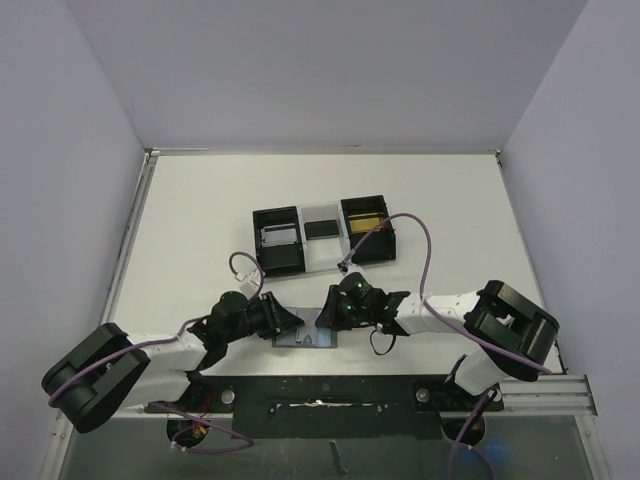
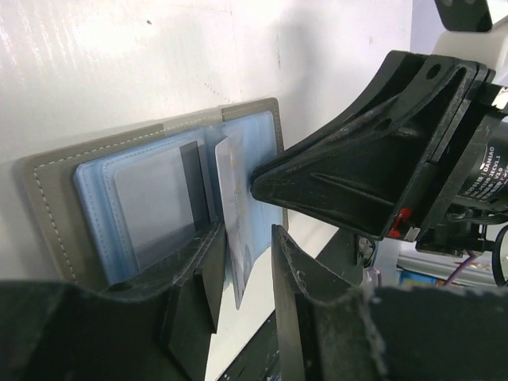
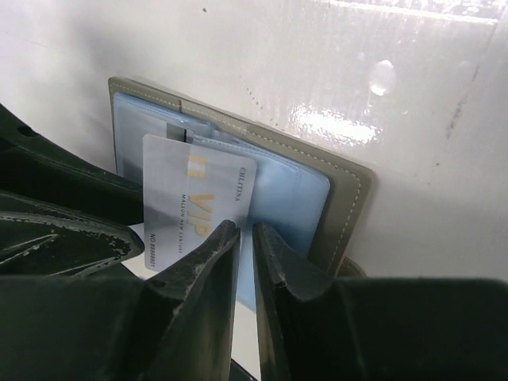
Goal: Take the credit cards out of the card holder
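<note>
My right jaws clamp the card (image 3: 198, 194), likely stiff and slick, by its free edge; my left jaws stand apart at the limp card holder (image 3: 352, 198).

Top external: high, behind arm bases, looks down on whole table (image 1: 200, 200); card holder (image 1: 305, 340) small at 6 o'clock. Wrist views: very close, low, facing each other across card holder (image 2: 48, 198) (image 3: 349, 198); both share credit card (image 2: 228, 182) (image 3: 198, 198).

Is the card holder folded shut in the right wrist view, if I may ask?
No, the card holder lies spread open, its blue inner panels showing and a white card partly out.
</note>
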Tool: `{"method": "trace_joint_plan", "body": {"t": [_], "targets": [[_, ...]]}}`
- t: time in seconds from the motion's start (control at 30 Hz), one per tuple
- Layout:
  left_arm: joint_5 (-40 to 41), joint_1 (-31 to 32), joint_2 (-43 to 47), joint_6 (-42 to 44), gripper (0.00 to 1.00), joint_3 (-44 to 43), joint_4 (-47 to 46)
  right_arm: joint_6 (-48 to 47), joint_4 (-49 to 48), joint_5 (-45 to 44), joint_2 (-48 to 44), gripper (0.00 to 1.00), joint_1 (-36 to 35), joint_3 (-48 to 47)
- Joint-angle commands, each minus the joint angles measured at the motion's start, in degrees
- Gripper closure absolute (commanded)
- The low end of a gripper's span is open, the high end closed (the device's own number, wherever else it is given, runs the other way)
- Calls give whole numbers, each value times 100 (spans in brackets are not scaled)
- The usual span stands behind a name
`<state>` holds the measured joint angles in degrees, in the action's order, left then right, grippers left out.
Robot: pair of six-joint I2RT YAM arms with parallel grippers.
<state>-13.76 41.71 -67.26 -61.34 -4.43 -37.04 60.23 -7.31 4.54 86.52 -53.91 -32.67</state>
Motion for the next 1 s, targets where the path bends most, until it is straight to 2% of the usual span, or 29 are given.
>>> {"method": "trace_joint_plan", "body": {"t": [0.0, 0.23, 0.4, 0.53, 0.63, 0.8, 0.97], "targets": [[-522, -138, -289, 13, 72, -225, -749, -179, 199, -69, 205, 83, 57, 3], [-607, -145, -697, 1, 76, -275, -928, -283, 367, -136, 57, 83, 132, 34], [-587, -146, -795, -47, 89, -234, -1093, -466, 357, -92, 20, 83, 201, 102], [-305, -145, -497, -88, 100, -75, -975, -641, 376, -114, -144, 81, 247, 75], [-62, -154, -135, -9, 100, -51, -532, -781, 371, -129, -378, 80, 257, 29], [126, -159, 260, 350, 100, -183, 416, -1237, 203, 148, -693, 84, 258, -152], [100, -172, 180, 215, 100, 72, 30, -1162, -474, 536, -704, 81, 240, -236]]}}
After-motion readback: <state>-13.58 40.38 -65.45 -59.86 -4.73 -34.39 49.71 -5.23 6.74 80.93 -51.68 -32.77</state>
